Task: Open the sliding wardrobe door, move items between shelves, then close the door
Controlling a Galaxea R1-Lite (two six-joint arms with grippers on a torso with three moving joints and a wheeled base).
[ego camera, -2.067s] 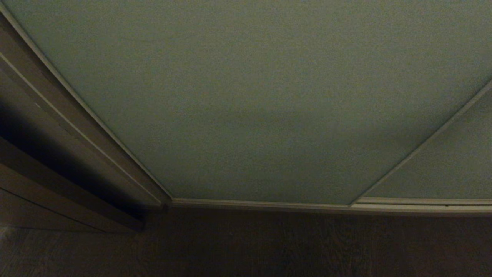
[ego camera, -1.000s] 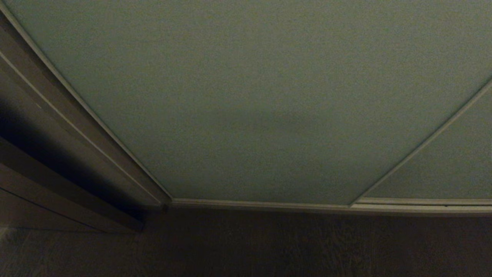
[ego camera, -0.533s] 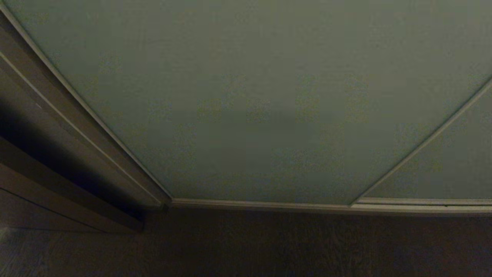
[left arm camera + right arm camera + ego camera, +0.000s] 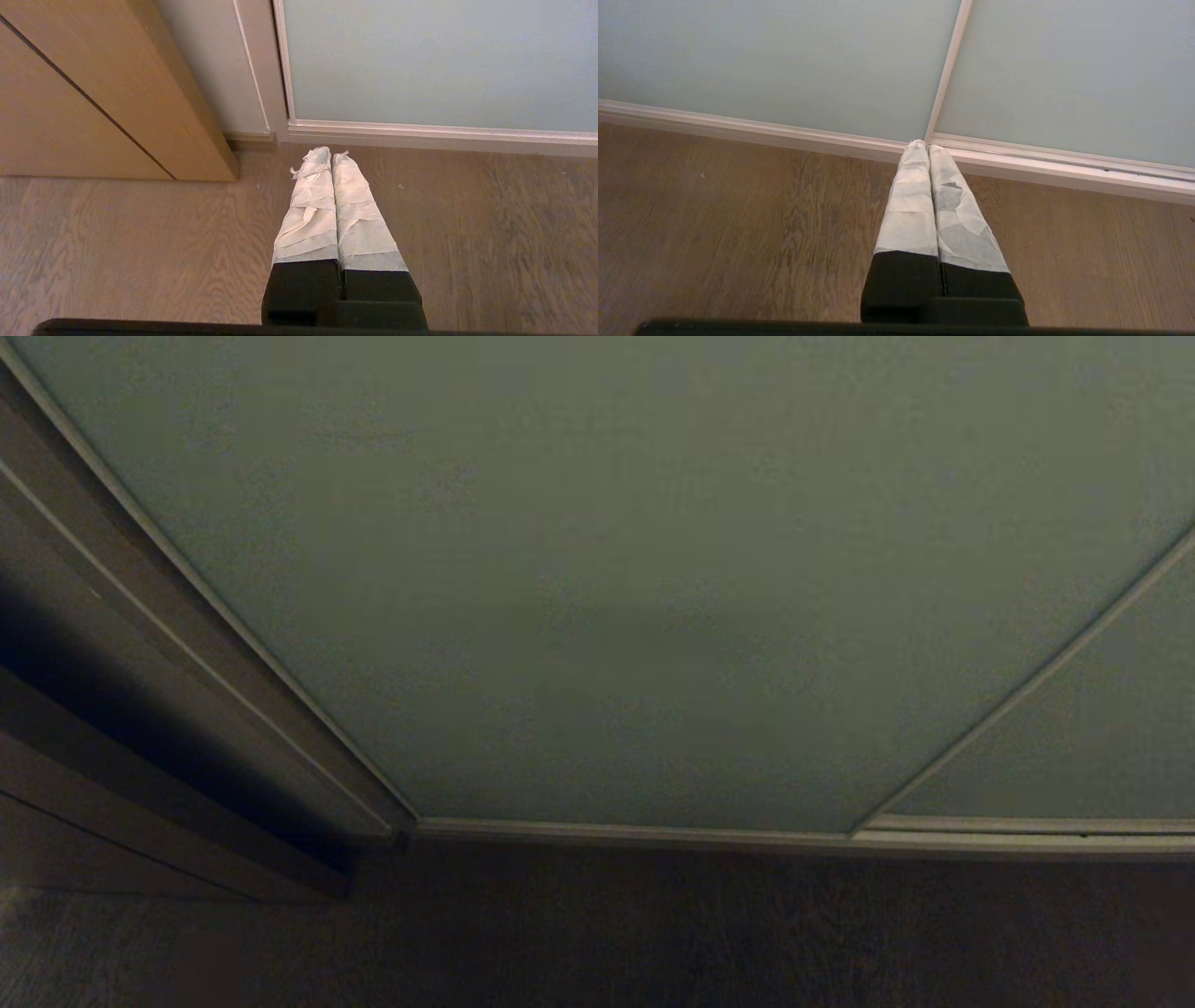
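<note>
Nothing shifts in the head view since the earlier frames: door, frame and floor sit exactly as before, and neither arm shows there

Left gripper [image 4: 331,156]: fingers [image 4: 310,210] wrapped in pale tape, pressed together along their whole length, holding nothing; poised above the wood-grain floor [image 4: 117,242], tips pointing toward the foot of the wardrobe

Right gripper [image 4: 923,145]: same pale wrapping, fingers [image 4: 909,210] likewise pressed together and empty; tips aimed at the spot where two door panels meet at the bottom track

Sliding wardrobe door [image 4: 616,579]: pale grey-green matte panel, closed, directly ahead of both grippers; fills most of the head view; thin light frame [image 4: 635,831] along its lower edge, just past the fingertips in both wrist views

Second panel [image 4: 1064,74]: same finish, ahead of the right gripper on its far side, parted from the first by a slim vertical strip [image 4: 945,70]

Bottom track [image 4: 1064,170]: light rail running along the floor beneath both panels

Wooden side panel [image 4: 93,93]: brown, beside the door's edge, off to the left gripper's outer side; a dark seam crosses it

Items and shelves: out of sight, the door being closed
</note>
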